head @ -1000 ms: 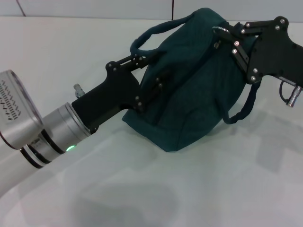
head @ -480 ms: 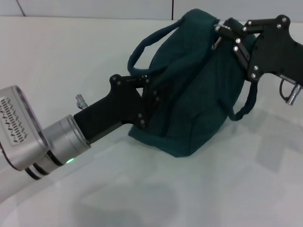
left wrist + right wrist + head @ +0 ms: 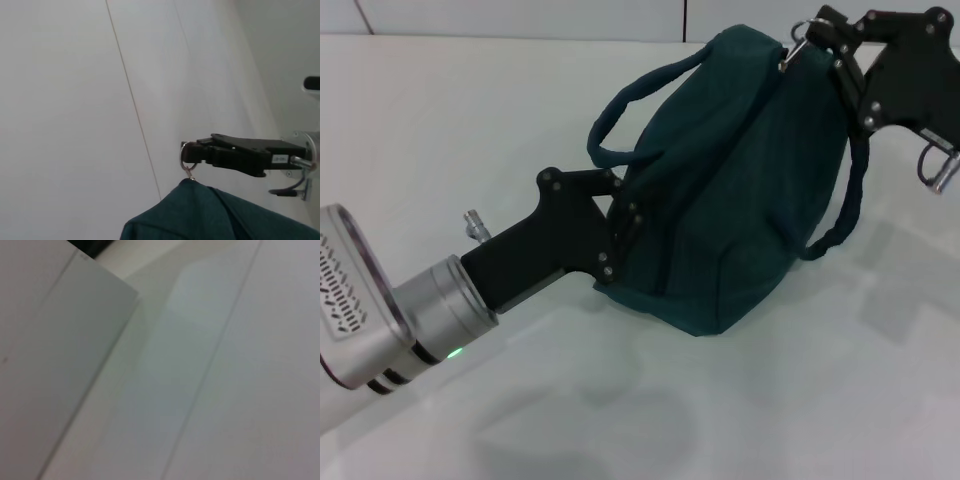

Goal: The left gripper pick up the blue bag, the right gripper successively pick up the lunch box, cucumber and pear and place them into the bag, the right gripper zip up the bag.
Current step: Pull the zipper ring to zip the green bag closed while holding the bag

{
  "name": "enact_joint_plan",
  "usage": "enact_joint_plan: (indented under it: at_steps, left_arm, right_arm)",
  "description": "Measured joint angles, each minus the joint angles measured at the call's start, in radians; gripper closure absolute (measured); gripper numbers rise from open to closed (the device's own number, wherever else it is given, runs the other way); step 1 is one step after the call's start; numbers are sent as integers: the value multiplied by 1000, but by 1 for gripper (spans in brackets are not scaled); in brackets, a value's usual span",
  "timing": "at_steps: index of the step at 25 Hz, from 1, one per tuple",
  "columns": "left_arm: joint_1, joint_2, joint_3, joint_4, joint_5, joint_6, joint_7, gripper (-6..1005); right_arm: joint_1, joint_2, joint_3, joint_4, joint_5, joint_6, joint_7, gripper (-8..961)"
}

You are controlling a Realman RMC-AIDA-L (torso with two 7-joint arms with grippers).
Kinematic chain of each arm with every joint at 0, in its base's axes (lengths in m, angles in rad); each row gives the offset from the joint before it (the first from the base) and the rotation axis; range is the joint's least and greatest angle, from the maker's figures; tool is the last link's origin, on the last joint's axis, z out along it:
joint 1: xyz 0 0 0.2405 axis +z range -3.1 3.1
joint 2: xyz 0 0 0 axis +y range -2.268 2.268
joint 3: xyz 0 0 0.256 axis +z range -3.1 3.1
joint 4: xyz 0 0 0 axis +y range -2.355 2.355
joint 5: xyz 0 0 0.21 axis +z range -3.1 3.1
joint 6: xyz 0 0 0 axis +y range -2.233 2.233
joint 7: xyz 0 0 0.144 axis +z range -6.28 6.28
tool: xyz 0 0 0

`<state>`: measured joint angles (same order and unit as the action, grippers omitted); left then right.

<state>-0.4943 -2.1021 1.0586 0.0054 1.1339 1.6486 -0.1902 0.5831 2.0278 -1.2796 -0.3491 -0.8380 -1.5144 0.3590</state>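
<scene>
1. The blue bag [image 3: 740,190] sits on the white table [image 3: 470,120], bulging, top seam looking drawn shut; lunch box, cucumber and pear are out of sight.
2. The right gripper [image 3: 820,32], at the bag's top far corner, is pinched closed on the silver zipper pull [image 3: 798,45]. If it tugs off the zipper's line, the ring could slip free or jam.
3. The left gripper [image 3: 620,215] is clamped on the bag's near side fabric, below one loop handle [image 3: 620,110]. If that hold loosens, the bag would likely drag after the pull.
</scene>
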Motion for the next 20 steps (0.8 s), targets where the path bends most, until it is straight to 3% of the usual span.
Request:
enact_joint_plan:
  at_steps: [12, 20]
  left_arm:
    - [36, 2, -8, 2, -66, -8, 41, 945]
    - [76, 0, -10, -2, -208, -6, 47, 948]
  right_arm:
    - [10, 0, 4, 14, 50, 86, 6, 941]
    - [9, -1, 7, 49, 132, 104, 10, 942]
